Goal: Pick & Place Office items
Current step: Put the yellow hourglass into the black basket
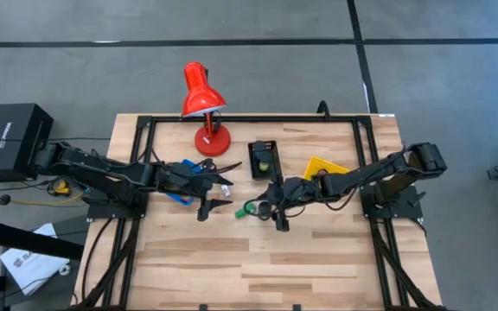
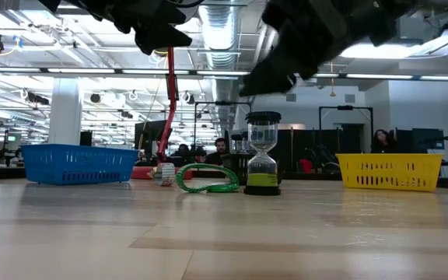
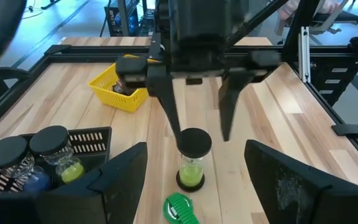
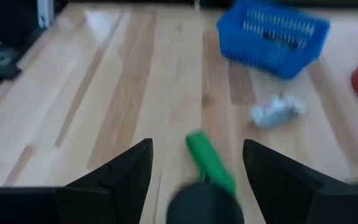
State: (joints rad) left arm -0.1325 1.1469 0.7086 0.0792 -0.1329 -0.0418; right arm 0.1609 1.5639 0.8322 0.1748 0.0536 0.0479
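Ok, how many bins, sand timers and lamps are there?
Bins: 3 (blue bin, black bin, yellow bin)
Sand timers: 3 (one out of the bins, two in the black bin)
Lamp: 1
Total: 7

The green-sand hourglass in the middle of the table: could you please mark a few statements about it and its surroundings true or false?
1. The black-capped hourglass with green sand stands upright on the wooden table. True.
2. The right pincer is shut on that hourglass. False: it is open, its fingers spread above the cap, gripping nothing.
3. The black slatted bin holds two more black-capped hourglasses. True.
4. The yellow plastic basket is empty. False: a dark item lies inside it.
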